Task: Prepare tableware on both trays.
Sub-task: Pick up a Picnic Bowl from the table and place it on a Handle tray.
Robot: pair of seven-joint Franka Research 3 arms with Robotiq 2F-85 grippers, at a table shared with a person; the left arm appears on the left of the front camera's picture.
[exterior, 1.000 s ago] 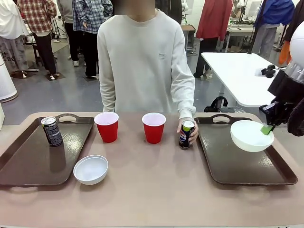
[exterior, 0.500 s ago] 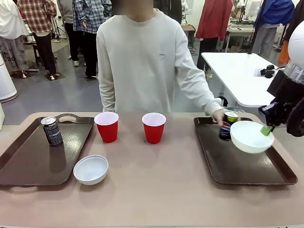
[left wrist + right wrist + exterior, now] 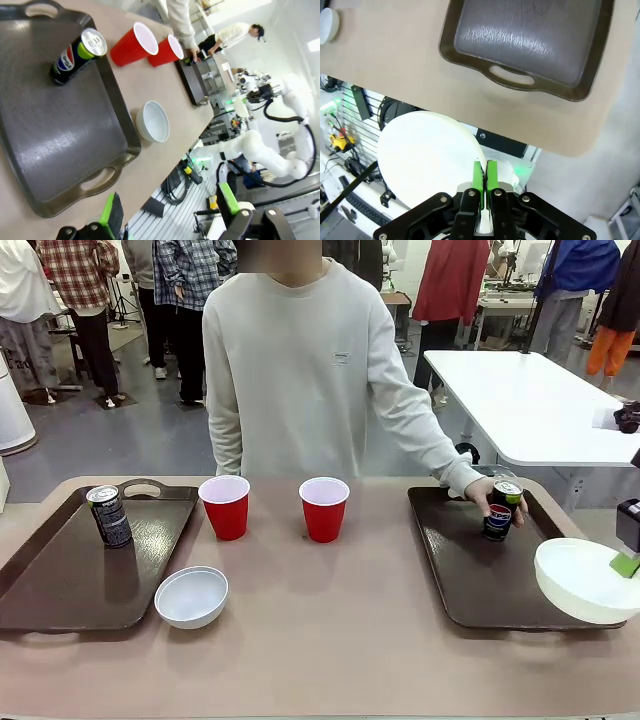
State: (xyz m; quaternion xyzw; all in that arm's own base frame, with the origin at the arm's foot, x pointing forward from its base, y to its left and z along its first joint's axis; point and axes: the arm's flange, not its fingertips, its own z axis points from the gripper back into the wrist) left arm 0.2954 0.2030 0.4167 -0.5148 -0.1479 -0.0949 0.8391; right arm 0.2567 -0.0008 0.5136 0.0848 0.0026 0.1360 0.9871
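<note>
The right gripper [image 3: 484, 175] is clamped on the rim of a small round white bowl [image 3: 585, 580], which hangs over the near right corner of a large dark brown rectangular plastic tray [image 3: 470, 580], partly past its rim; the left gripper [image 3: 170, 207] has its fingers apart, empty. I judge the bowl needs carrying inward over bare tray floor, clear of the dark blue Pepsi can [image 3: 499, 512] held by a person's hand [image 3: 483, 495], then lowering level until it sits flat before the pads part

Across the beige desk [image 3: 330, 640] stands a person [image 3: 300, 380] in a cream sweatshirt, and beyond the desk's far right corner is a white table [image 3: 520, 405].
</note>
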